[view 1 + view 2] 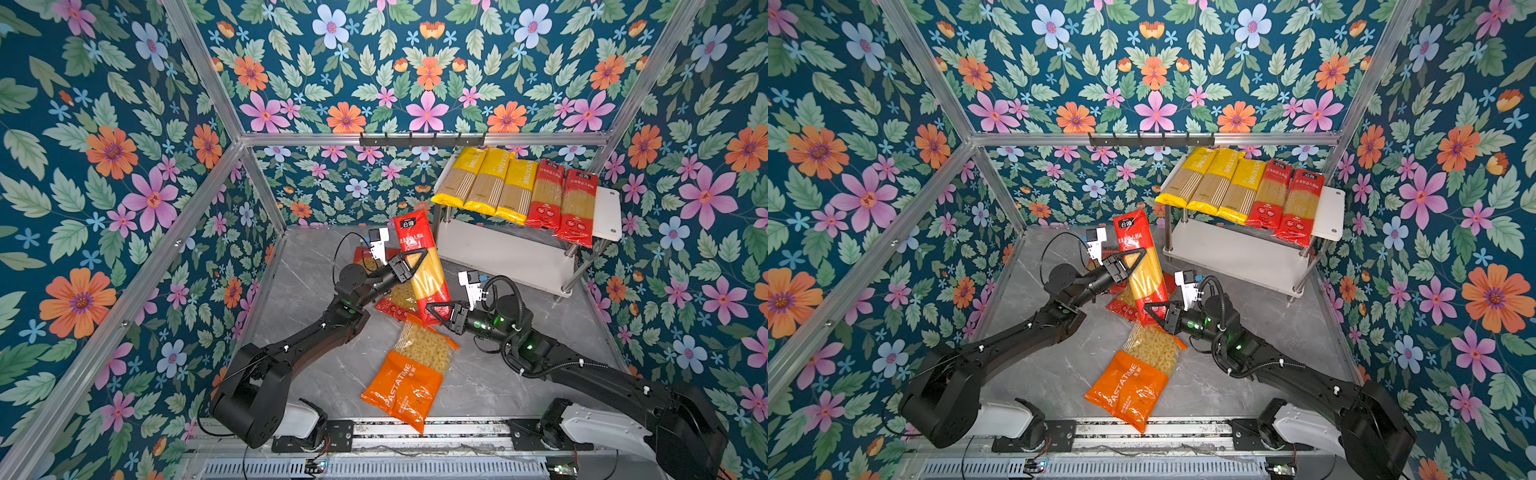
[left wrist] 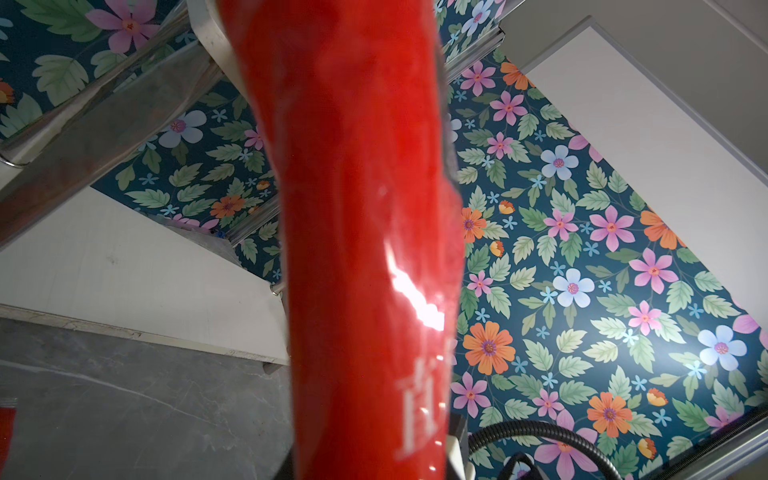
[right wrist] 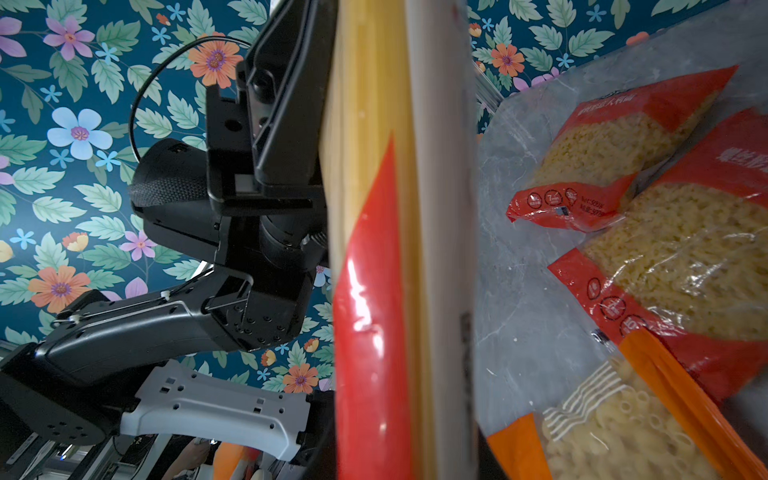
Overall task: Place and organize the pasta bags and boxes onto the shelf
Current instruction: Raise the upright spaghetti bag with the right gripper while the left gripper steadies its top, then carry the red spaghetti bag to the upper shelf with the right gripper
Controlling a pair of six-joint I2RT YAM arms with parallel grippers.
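Note:
A long red spaghetti pack (image 1: pixel 432 282) (image 1: pixel 1144 274) hangs tilted above the floor, held by both arms. My left gripper (image 1: pixel 411 262) (image 1: pixel 1131 262) is shut on its middle. My right gripper (image 1: pixel 436 316) (image 1: pixel 1154 313) is shut on its lower red end. The pack fills the left wrist view (image 2: pixel 365 208) and the right wrist view (image 3: pixel 374 249). The shelf (image 1: pixel 606 212) (image 1: pixel 1329 212) stands at the back right. Its top tier carries three yellow spaghetti packs (image 1: pixel 486 183) and two red ones (image 1: pixel 561 199). An orange macaroni pack (image 1: pixel 411 382) (image 3: pixel 623 428) and two short red macaroni packs (image 1: pixel 395 303) (image 3: pixel 602 153) lie on the floor.
The shelf's lower tier (image 1: pixel 498 253) shows bare white board. A black hook rail (image 1: pixel 422 139) hangs on the back wall above the shelf. Aluminium frame bars (image 1: pixel 174 249) and floral walls close in the grey marble floor (image 1: pixel 316 365). The left arm (image 3: pixel 249 187) stands close to the right wrist camera.

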